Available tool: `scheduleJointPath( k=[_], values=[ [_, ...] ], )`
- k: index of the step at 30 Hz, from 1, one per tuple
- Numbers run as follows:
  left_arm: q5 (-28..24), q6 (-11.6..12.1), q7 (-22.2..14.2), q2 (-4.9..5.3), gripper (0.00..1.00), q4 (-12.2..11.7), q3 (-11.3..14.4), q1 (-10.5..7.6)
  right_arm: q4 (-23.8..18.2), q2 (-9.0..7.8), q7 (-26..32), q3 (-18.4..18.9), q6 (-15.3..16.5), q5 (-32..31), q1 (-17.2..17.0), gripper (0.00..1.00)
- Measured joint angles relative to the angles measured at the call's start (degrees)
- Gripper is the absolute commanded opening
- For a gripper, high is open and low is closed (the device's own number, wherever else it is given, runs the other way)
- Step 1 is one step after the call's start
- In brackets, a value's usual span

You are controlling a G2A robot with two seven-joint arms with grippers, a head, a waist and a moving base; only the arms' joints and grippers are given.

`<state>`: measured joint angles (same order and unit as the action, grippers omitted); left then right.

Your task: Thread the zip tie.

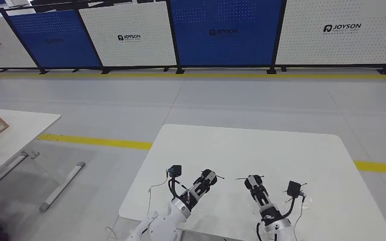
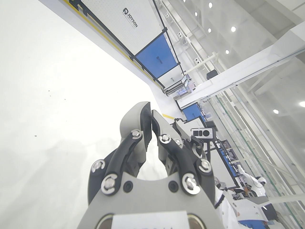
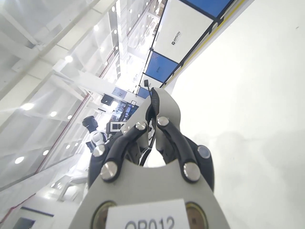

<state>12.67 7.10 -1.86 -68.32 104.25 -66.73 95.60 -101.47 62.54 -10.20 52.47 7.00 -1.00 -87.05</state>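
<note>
Right gripper [image 3: 152, 94]: fingers clamped on a thin black plastic zip tie [image 3: 148, 85]. The strip runs crosswise between the pads and out on both sides of the tips. A short length is exposed, with the small square head at its free end. The rest sticks out sideways toward the left gripper, where I lose it.

Left gripper [image 2: 151, 114]: the ribbed black pads meet at the tips with no real gap. Its wrist view shows no strip between them. In the top view a thin dark sliver [image 1: 219, 177] pokes from its tip toward the other arm (possibly the tie's tail; too small to call).

Layout: both grippers are well above the white rectangular table [image 1: 253, 144], near its robot-side edge. They are side by side and apart, tips angled inward toward each other.

Key relation: the tie's head lies to the robot's right of the left gripper, across the gap. The tie's long axis lies across the right gripper's fingers, pointing toward the left gripper. The right arm has the tie.

Judgement: not yet threaded, since no closed loop is visible. The next move likely needs tail and head slot brought onto one line, and a slight angular error would miss the slot.
</note>
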Motion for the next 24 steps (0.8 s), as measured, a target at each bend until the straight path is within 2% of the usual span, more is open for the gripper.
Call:
scheduleJointPath(
  k=[3,5,11,21,24],
  values=[
    [0.0,0.0,0.0,0.00,0.00,0.0,0.0,0.00,0.4,0.42,1.4,0.0,0.2,1.7,0.3,0.00],
    [0.0,0.0,0.0,0.00,0.00,0.0,0.0,0.00,1.1,0.96,1.0,-0.9,-0.8,1.5,1.1,0.00],
    [0.0,0.0,0.0,0.00,0.00,0.0,0.0,0.00,1.4,2.10,-6.4,-2.9,-3.8,-4.9,1.6,0.00],
    [0.0,0.0,0.0,0.00,0.00,0.0,0.0,0.00,1.4,2.09,-5.7,-2.9,-3.7,-4.3,1.5,0.00],
    [0.0,0.0,0.0,0.00,0.00,0.0,0.0,0.00,1.8,2.22,-3.2,-2.7,-3.2,-3.4,1.5,0.00]
  ],
)
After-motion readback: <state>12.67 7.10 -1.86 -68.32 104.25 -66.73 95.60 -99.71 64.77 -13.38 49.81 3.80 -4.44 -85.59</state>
